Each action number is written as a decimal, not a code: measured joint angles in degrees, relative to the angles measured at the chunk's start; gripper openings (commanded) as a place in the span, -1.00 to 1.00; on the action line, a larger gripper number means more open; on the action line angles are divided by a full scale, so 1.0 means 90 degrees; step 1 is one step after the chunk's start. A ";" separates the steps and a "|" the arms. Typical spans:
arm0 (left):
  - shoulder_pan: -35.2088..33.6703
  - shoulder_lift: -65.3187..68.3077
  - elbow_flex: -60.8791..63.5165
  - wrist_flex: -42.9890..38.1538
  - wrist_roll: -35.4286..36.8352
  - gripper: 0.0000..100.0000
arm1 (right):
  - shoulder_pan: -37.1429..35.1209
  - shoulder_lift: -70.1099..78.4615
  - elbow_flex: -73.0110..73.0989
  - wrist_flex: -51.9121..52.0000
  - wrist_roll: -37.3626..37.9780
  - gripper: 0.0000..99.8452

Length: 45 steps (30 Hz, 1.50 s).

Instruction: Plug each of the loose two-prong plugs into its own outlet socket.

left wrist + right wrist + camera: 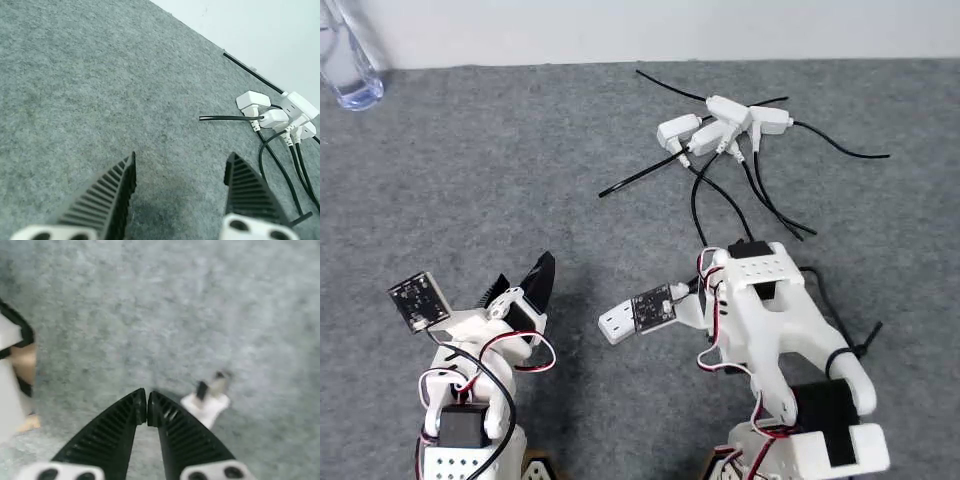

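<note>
Plug (206, 408) just beside right hand (146, 408)

I count two arms at my table, a left arm (470, 400) and a right arm (770, 310), with one gripper each: the left gripper (182, 162) and the right gripper (147, 397). In the far bunch I make out at least four white plug-or-socket bodies (728, 110), too crowded for a firm count, trailing several black cords (640, 174). I also see one lone two-prong plug (207, 402) and one clear vessel (350, 70).
</note>
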 measured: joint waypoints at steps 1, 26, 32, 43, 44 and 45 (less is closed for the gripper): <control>0.0000 0.0000 0.0000 0.0000 0.0000 -0.46 | 0.0000 0.0000 -0.0020 -0.0078 0.0000 -0.98; 0.0000 0.0000 0.0000 0.0000 0.0000 -0.46 | 0.0059 -0.1377 -0.0049 -0.0488 0.0010 -0.98; 0.0000 0.0000 0.0000 0.0000 0.0000 -0.46 | 0.0449 -0.2002 -0.0049 -0.0195 -0.0215 -0.97; 0.0000 0.0000 0.0000 0.0000 0.0000 -0.46 | 0.0742 -0.2032 0.0713 -0.1084 -0.1094 -0.69; 0.0000 0.0000 0.0000 0.0000 0.0000 -0.46 | 0.0752 -0.2032 0.0772 -0.1260 -0.1123 -0.69; 0.0000 0.0000 0.0000 0.0000 0.0000 -0.46 | 0.0762 -0.2032 0.0781 -0.1368 -0.1123 -0.69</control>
